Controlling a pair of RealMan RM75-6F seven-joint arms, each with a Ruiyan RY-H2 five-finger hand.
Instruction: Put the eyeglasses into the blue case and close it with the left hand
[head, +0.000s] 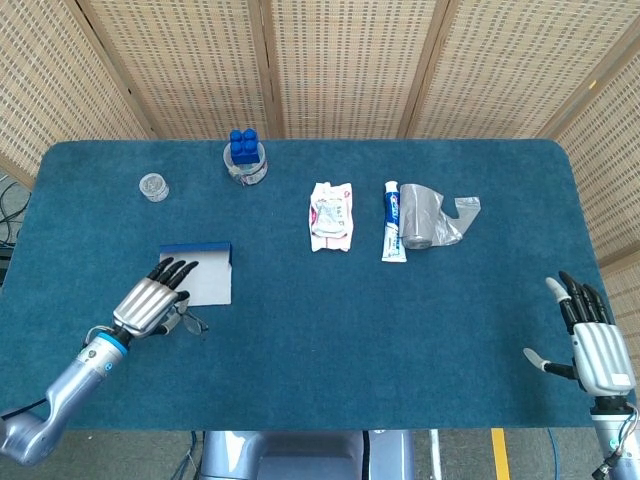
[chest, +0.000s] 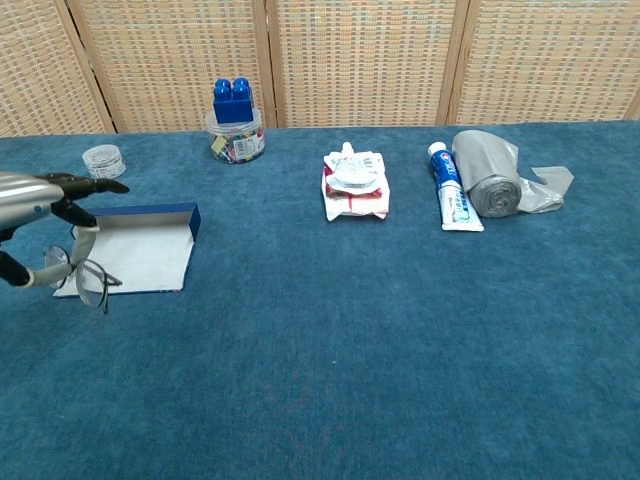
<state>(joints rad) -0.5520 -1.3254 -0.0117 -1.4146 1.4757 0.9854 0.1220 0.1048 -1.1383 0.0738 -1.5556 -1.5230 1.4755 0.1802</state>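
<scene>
The eyeglasses (chest: 84, 277) are held lifted in the left hand (head: 150, 302), pinched beneath the extended fingers, at the near left edge of the blue case (chest: 140, 252). The case lies open on the table (head: 420, 320), its white interior exposed and its blue lid wall toward the far side. The right hand (head: 595, 335) is seen at the table's near right corner, fingers spread and nothing grasped. Farther back are noted a toothpaste tube (head: 392, 220), a grey bag roll (head: 425, 218), a white pouch (head: 331, 215) and a jar topped with blue blocks (head: 244, 158).
</scene>
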